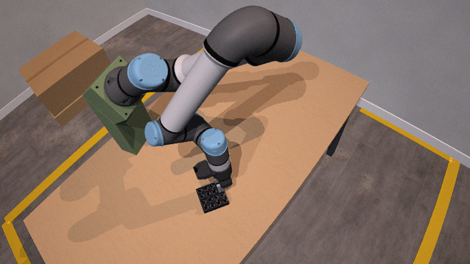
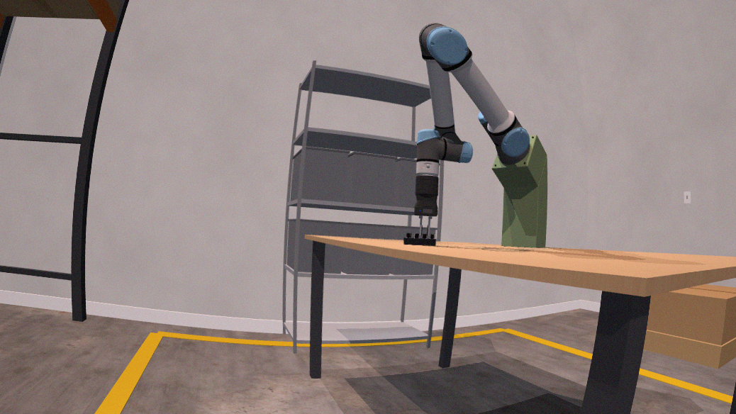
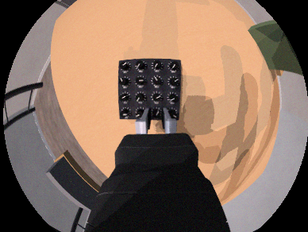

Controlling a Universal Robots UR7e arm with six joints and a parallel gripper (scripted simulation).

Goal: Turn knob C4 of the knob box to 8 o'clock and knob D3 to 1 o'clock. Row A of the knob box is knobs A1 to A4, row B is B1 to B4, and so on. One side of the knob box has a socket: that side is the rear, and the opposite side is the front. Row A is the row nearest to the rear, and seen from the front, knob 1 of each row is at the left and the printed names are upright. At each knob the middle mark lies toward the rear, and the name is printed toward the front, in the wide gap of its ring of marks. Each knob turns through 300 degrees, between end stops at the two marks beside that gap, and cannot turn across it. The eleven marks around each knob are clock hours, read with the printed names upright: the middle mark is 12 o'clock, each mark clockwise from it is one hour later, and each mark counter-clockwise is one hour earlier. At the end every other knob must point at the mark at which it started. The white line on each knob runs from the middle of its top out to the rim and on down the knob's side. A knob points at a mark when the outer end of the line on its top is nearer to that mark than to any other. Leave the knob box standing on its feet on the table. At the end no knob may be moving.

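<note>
The black knob box (image 1: 216, 208) (image 2: 419, 241) (image 3: 149, 89) stands on the table with its names upright in the wrist view, row D nearest my gripper. My gripper (image 1: 218, 190) (image 2: 425, 235) (image 3: 155, 114) points down and is open, one finger on each side of knob D3 (image 3: 157, 114). The fingers stand clear of its sides as far as I can see. The line on D3 is small and partly shaded; I cannot read its mark surely. Knob C4 (image 3: 173, 98) has its line toward the lower left, at about 8 o'clock. The fingers partly cover knobs D2 and D4.
Knobs D2 (image 3: 139, 114) and D4 (image 3: 173, 114) are close beside the outer sides of the fingers. The wooden table (image 1: 123, 259) (image 2: 566, 265) bears the box. The green pedestal (image 1: 118, 126) (image 2: 525, 205) carries the arm. A cardboard box (image 1: 67, 75) and a grey shelf (image 2: 360, 136) stand off the table.
</note>
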